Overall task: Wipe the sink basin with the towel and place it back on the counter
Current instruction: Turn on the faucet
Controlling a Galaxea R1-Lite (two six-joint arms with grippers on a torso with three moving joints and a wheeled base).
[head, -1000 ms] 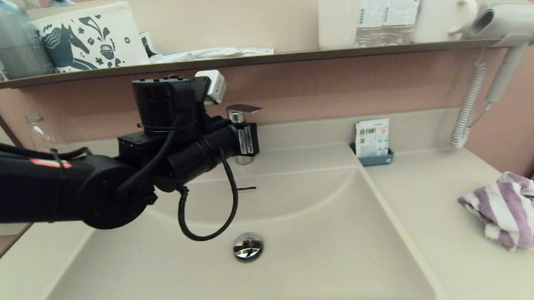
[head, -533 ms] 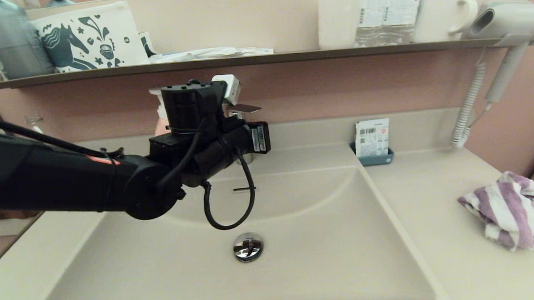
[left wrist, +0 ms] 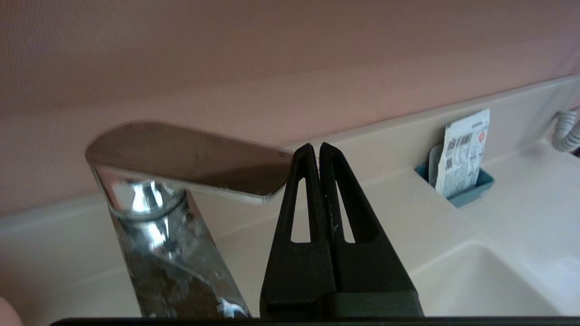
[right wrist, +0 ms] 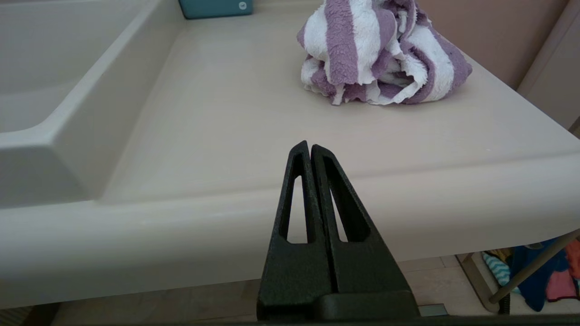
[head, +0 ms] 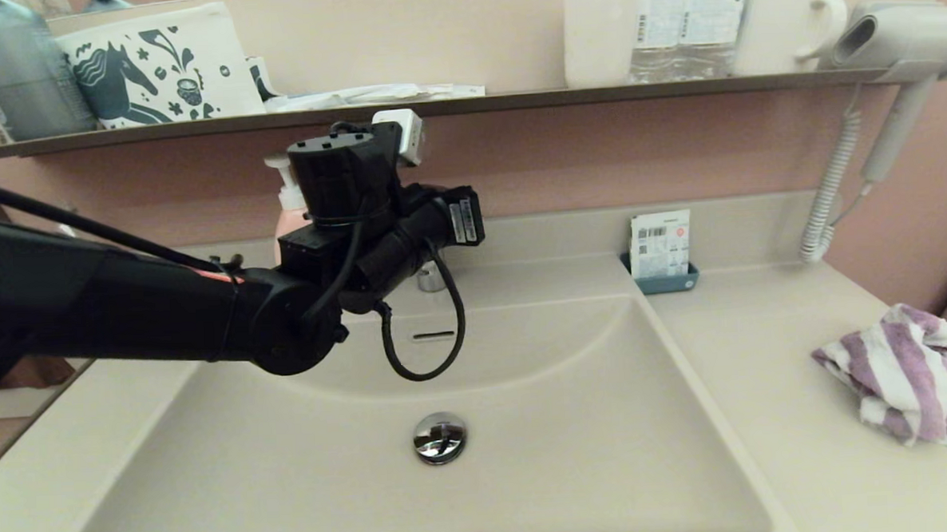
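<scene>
Towel (head: 910, 375) bunched near counter (head: 766, 381) edge; left gripper (left wrist: 316, 149) jaws together beside faucet lever (left wrist: 190, 158).

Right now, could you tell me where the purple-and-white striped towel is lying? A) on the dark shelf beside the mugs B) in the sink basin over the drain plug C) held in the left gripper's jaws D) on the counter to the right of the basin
D: the towel lies bunched on the counter right of the sink basin, with neither gripper touching it.
</scene>
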